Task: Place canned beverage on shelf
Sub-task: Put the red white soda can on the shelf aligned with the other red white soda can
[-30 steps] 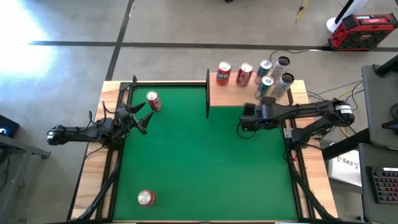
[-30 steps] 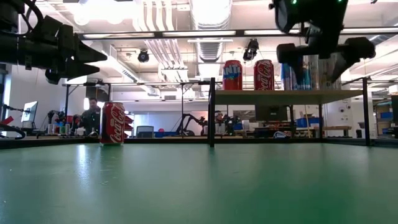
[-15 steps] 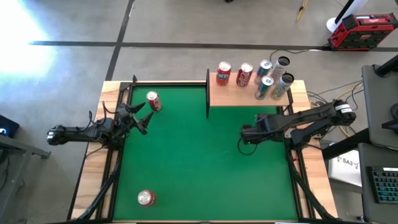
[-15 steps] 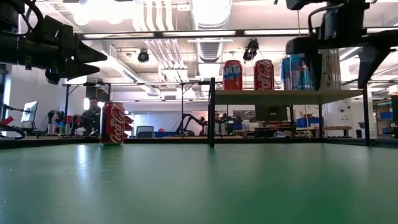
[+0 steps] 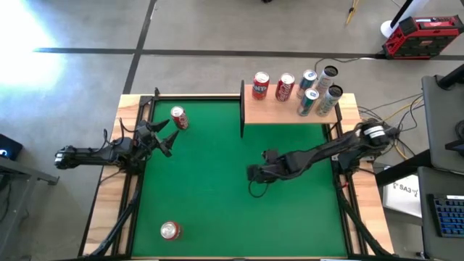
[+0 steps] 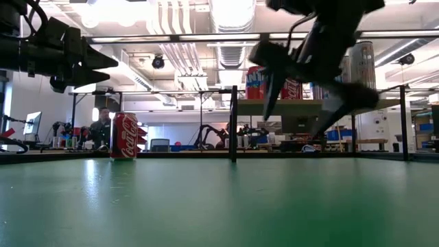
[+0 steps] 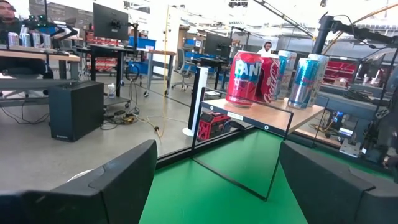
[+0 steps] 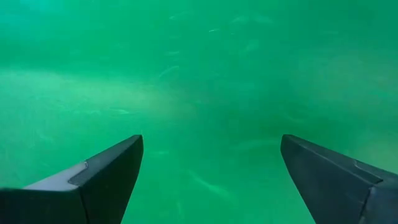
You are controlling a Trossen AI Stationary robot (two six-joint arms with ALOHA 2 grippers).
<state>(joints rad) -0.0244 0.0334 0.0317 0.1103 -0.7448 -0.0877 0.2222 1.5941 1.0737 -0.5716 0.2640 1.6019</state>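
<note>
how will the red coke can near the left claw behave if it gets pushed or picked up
The red can stands upright on the green felt, so a low, slow push would probably slide it, while a high nudge may tip it. Once on its side, its round body would likely roll. Its smooth, thin-looking wall may slip or dent in a hard squeeze.

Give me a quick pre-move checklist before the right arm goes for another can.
1. Right pincer open and empty over the green felt: ok.
2. Left pincer open, empty, parked at the table's left edge: ok.
3. Small light-wood shelf with black posts has bare board in front of its six cans: ok.
4. Upright red Coca-Cola can near the far left corner, standing and reachable: ok.
5. Second red can near the front edge, upright: ok.
6. Which can the right arm is heading for: cannot tell.
</note>
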